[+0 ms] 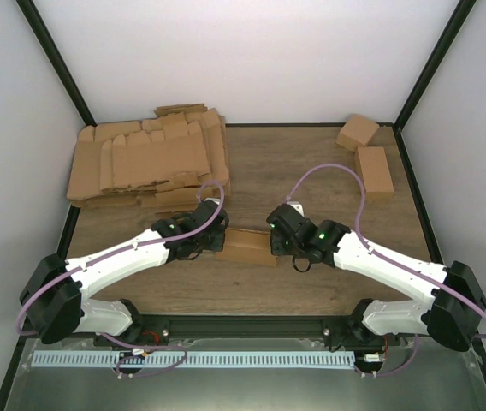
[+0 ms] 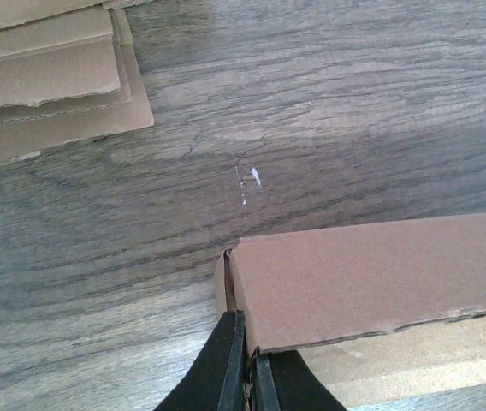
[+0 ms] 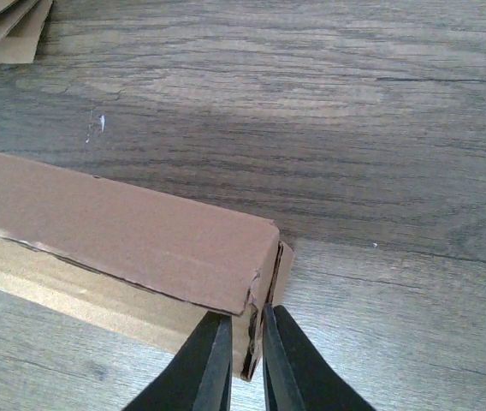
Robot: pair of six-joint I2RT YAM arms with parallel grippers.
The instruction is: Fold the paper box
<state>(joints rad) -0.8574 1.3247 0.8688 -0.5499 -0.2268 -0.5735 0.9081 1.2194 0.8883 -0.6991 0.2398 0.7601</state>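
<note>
The paper box [image 1: 247, 247] is a small oblong brown cardboard box lying on the wooden table between my two arms, its lid flap down on top. My left gripper [image 1: 217, 242] is at its left end. In the left wrist view the black fingers [image 2: 226, 368] press together on the end wall of the box [image 2: 371, 274]. My right gripper [image 1: 275, 244] is at the right end. There its fingers [image 3: 213, 364] stand close together, with the torn end wall of the box [image 3: 123, 231] between them, not yet pinched.
A big pile of flat cardboard blanks [image 1: 149, 163] fills the back left; its edge shows in the wrist views [image 2: 46, 77] [image 3: 3, 30]. Two folded boxes [image 1: 357, 131] [image 1: 374, 169] lie at the back right. White walls and black frame posts bound the table.
</note>
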